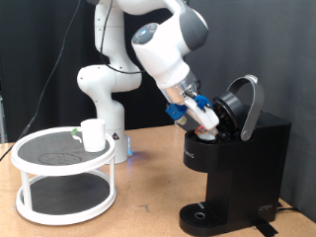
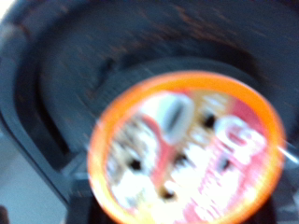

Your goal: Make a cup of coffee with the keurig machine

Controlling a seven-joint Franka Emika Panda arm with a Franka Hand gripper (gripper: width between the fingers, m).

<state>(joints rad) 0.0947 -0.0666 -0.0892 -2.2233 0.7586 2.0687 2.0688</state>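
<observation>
Here the end effector (image 1: pixel 209 126) reaches into the open top of the keurig machine (image 1: pixel 237 168), just under its raised domed lid (image 1: pixel 244 104). From the exterior view its fingers are visible at the opening, and they stand wide apart. The wrist view shows a blurred orange-rimmed pod (image 2: pixel 187 154) directly ahead, inside the machine's dark chamber. The cup (image 1: pixel 94 134) stands well apart from the end effector, on a round two-tier rack (image 1: pixel 65 176) on the tabletop (image 1: pixel 148 212).

The white arm (image 1: pixel 163 54) bends down, its fingers (image 1: pixel 209 125) angled low toward the exterior view's right.
</observation>
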